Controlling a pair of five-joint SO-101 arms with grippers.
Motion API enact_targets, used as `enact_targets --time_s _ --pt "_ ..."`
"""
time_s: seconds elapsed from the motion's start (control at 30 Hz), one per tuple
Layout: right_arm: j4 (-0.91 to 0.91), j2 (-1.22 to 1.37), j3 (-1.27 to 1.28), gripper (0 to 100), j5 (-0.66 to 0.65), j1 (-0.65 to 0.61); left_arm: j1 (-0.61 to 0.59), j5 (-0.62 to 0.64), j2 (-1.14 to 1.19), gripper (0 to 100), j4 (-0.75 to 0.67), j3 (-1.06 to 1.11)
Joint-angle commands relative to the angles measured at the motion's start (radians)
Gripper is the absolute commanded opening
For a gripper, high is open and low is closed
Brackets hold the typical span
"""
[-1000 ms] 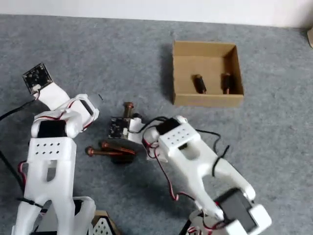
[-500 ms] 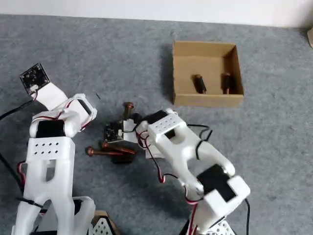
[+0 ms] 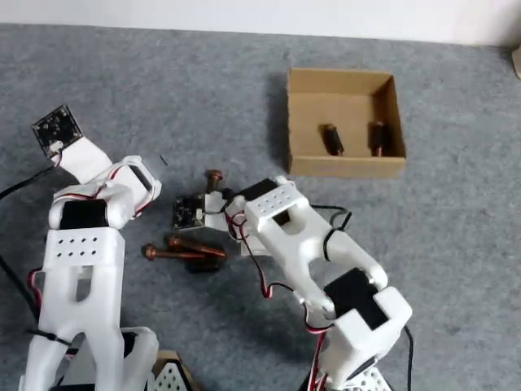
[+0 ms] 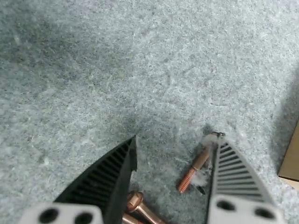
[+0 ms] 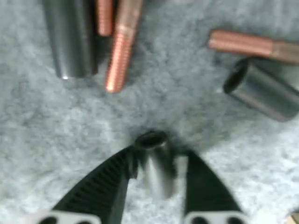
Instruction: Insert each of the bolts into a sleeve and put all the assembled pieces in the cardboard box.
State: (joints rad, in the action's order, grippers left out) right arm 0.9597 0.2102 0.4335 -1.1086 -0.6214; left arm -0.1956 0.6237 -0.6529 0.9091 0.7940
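White plastic makes up both arms, which are rooted at the near edge of the grey felt worktop (image 3: 456, 236). The left arm (image 3: 81, 252) stands upright and bends its wrist away and outward. Its gripper (image 4: 176, 140) hangs over the felt with the jaws spread wide. Below the gap lies a lone bolt (image 4: 194, 170) of copper colour, slightly tilted, with its threaded end nearer the wrist and its head farther off.

The right arm (image 3: 317, 244) leans low from its base, angled across toward the left arm. Its gripper (image 5: 159, 153) is pinched on a dark metal sleeve (image 5: 156, 172). The sleeve's long axis runs straight out along the jaws, and its open mouth faces away from the wrist.

Just past that mouth a pair of bolts (image 3: 186, 248) lies side by side, their long axes crossways and their heads toward the left arm. A second sleeve (image 5: 70, 42) lies alongside them. A third sleeve (image 5: 261, 93) lies slantwise next to the lone bolt.

Farthest off, toward the right, the cardboard box (image 3: 303, 122) sits open-topped. Two assembled pieces (image 3: 332, 140) lie inside it, a little apart, each pointing near to far.
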Motion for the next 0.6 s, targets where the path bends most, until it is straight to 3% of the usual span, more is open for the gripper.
enact_targets --time_s 0.0,0.07,0.23,0.47,0.57 --pt "0.022 0.01 0.013 0.3 -0.005 -0.001 -0.007 0.006 0.001 24 -0.021 -0.056" --pt "0.022 0.008 0.012 0.5 0.002 0.002 -0.007 0.006 0.001 24 -0.021 -0.056" --pt "0.094 -0.024 -0.044 0.5 0.157 -0.002 -0.007 0.006 0.001 24 -0.025 -0.056" --pt "0.206 -0.335 -0.15 0.5 0.374 0.004 -0.008 0.009 -0.005 24 -0.015 -0.094" --pt "0.213 -0.487 -0.145 0.5 0.471 0.004 0.002 0.063 0.004 24 0.121 -0.168"
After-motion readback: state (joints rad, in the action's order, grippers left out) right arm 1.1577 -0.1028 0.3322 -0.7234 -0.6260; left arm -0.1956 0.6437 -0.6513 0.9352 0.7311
